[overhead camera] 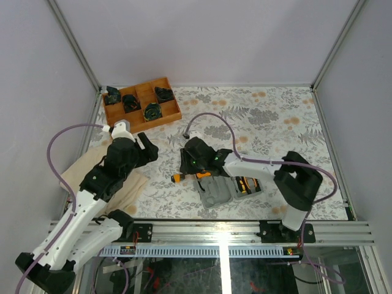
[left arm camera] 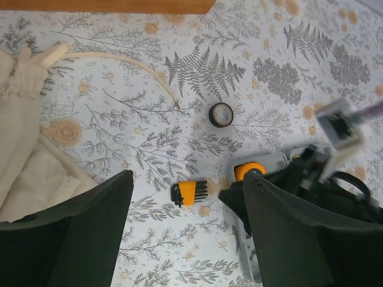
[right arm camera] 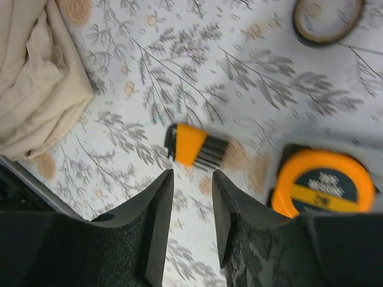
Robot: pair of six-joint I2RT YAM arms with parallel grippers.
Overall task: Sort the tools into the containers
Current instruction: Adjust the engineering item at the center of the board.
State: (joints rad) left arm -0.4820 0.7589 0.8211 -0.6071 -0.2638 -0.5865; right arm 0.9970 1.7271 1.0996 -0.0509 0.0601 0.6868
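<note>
A stubby orange-and-black tool (overhead camera: 177, 177) lies on the patterned table just left of the grey case (overhead camera: 215, 195). It also shows in the left wrist view (left arm camera: 190, 192) and the right wrist view (right arm camera: 194, 146). My right gripper (overhead camera: 185, 166) hovers over it, fingers a little apart and empty (right arm camera: 191, 176). An orange tape measure (right arm camera: 323, 185) sits in the case's corner (left arm camera: 248, 170). A small black ring (left arm camera: 221, 113) lies on the table beyond it. My left gripper (overhead camera: 152, 150) is wide open and empty (left arm camera: 182, 206), above and left of the tool.
A brown wooden divided tray (overhead camera: 142, 104) with black parts stands at the back left. A beige cloth bag (overhead camera: 125, 184) with a cord (left arm camera: 119, 60) lies at the left under my left arm. More orange-and-black tools (overhead camera: 246, 185) lie in the case's right half.
</note>
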